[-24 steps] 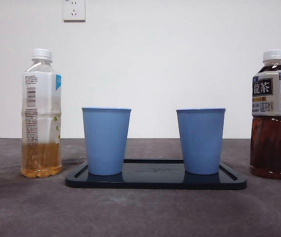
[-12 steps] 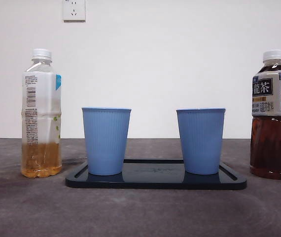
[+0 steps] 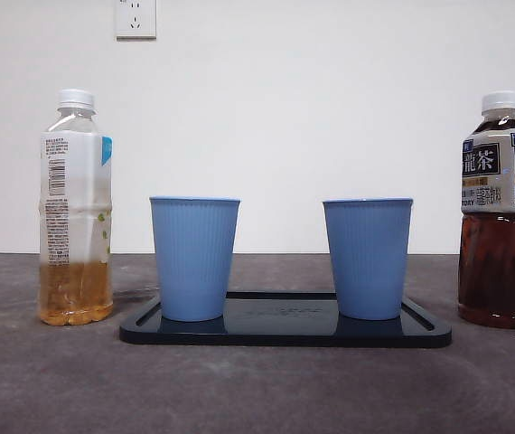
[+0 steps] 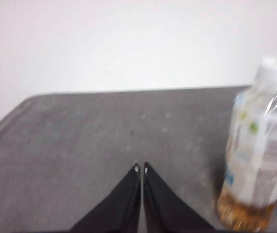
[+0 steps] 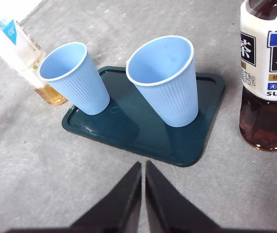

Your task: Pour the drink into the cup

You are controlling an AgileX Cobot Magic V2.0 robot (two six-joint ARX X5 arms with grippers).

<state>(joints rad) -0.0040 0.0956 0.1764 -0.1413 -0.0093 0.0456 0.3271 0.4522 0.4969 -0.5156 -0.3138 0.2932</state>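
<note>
— Where did the drink stand?

— There were two bottles. The dark tea bottle (image 3: 499,210), white cap on, stood upright on the grey table (image 3: 257,389), ahead of the right gripper (image 5: 143,167) and off to its right, just beside the tray's right end. The pale tea bottle (image 3: 76,208), roughly a third full and also capped, stood upright past the tray's other end; it sat ahead of the left gripper (image 4: 140,168) and to that gripper's right (that picture is blurred, so the label could not be read).

— And the cups?

— Two blue ribbed cups stood upright and empty on a dark tray (image 3: 285,333), well apart from each other. The left cup (image 3: 194,258) was nearer the pale bottle, the right cup (image 3: 368,258) nearer the dark one. From the right gripper, both lay ahead, the right cup closest, almost straight in front, the left cup farther off toward that gripper's left.

— What were the grippers doing?

— Neither held anything. The right gripper hung above bare table short of the tray's near edge, its two black jaws pressed together tip to tip. The left gripper hovered over table beside the pale bottle, apart from it, jaws likewise closed with only a hairline between them.

— Anything else?

— A white wall behind, with a socket (image 3: 135,18) high up.
</note>
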